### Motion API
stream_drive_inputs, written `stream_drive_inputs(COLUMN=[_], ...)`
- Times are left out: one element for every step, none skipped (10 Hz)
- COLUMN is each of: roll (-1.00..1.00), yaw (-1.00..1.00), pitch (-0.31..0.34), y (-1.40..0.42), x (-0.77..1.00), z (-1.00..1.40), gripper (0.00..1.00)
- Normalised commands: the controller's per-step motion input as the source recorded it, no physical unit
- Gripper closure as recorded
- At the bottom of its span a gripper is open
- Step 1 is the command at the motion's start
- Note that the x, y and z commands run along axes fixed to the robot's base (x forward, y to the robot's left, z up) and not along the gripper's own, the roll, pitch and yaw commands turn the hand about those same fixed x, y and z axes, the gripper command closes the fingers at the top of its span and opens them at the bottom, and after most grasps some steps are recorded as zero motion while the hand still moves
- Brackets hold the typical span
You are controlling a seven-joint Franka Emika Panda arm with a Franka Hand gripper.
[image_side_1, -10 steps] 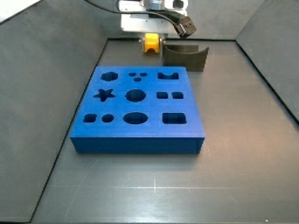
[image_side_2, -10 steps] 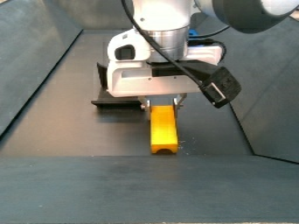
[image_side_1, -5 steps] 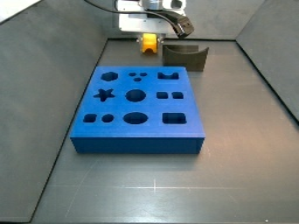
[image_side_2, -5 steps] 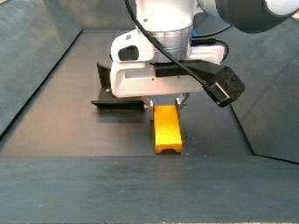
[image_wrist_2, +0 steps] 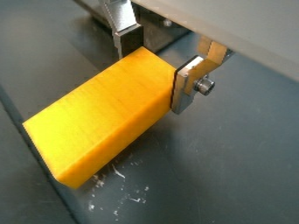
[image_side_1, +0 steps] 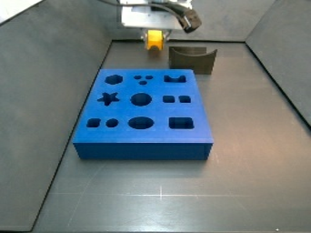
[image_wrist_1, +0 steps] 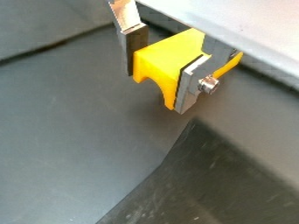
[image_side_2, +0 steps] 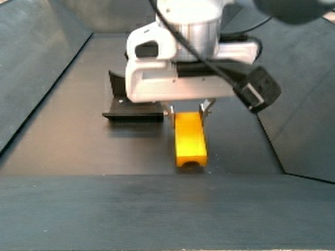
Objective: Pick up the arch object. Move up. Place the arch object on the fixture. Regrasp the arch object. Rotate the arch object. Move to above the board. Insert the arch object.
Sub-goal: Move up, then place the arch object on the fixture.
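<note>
With the pincer (image_wrist_1: 163, 63) clamped on the arch object (image_wrist_2: 100, 111) and holding it clear of the desk (image_side_1: 243, 136) beside the fixture (image_side_1: 195, 58), the pickup looks done, while placing, regrasping, rotating and insertion into the board (image_side_1: 144, 114) remain

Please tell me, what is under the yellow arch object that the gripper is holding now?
In a wrist view, the arch object is clamped in the gripper, and only bare dark floor shows beneath it. It does not touch the floor; the floor directly below is visible.
</note>
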Motion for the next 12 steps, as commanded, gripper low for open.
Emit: stream_drive_inputs(roll=[0.03,0.04,0.07,0.0,0.01,0.02,0.03,0.05,0.05,0.07,0.07,0.08], yaw=[0.02,0.01,0.0,0.0,0.0,-0.01,-0.01,-0.02,-0.03,-0.03,-0.02,-0.01], pitch=[0.062,0.065,0.061,0.0,-0.005,0.01,0.015,0.032,0.039,0.047,0.046,0.054], y=[0.02,0.01,0.01,0.0,0.0,0.0,0.0,0.0,0.0,0.0,0.0,0.0], x=[0.03,0.01,0.0,0.0,0.0,-0.01,-0.01,-0.02,-0.02,-0.02,-0.02,-0.03], z=[0.51,0.42,0.21,1.0,1.0,1.0,1.0,1.0,1.0,1.0,1.0,1.0], gripper=[1.0,1.0,1.0,1.0,1.0,1.0,1.0,1.0,1.0,1.0,1.0,1.0])
